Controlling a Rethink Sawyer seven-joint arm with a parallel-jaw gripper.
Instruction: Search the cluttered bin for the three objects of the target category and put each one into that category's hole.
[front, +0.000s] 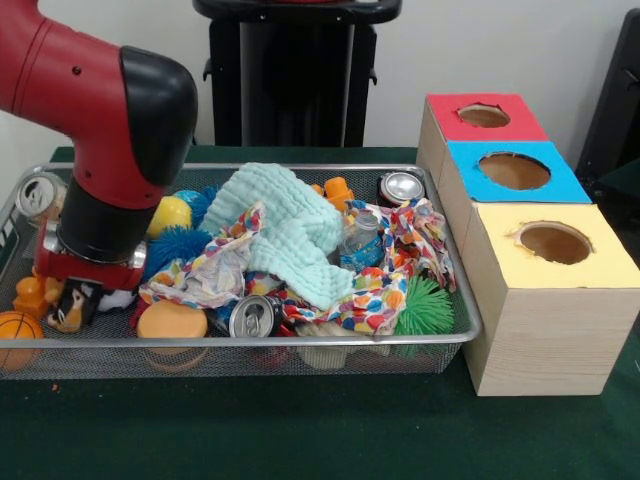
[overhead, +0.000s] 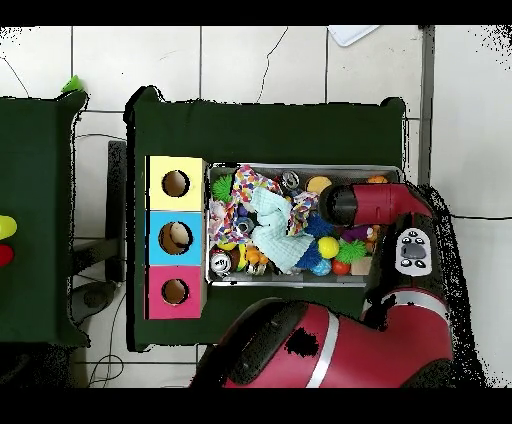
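Gripper state: cannot tell. Front view: arm (front: 110, 130) drops into bin (front: 300, 345) at 9 o'clock end, wrist hiding tool and toys below. Mint cloth (front: 290, 235) and patterned cloth (front: 390, 290) cover centre clutter; cans (front: 252, 317) poke out at 6, 1 and 10 o'clock. Target category unclear. Overhead view: arm covers bin's 3 o'clock end. Hole boxes (overhead: 175, 240) touch bin at 9 o'clock; blue hole shows contents, unseen in front view.

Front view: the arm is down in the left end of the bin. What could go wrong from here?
The gripper is hidden behind the red and black arm, so any grasp is unverified. The mint green quilted cloth and the polka-dot fabric cover much of the wire mesh bin and may snag or hide targets.
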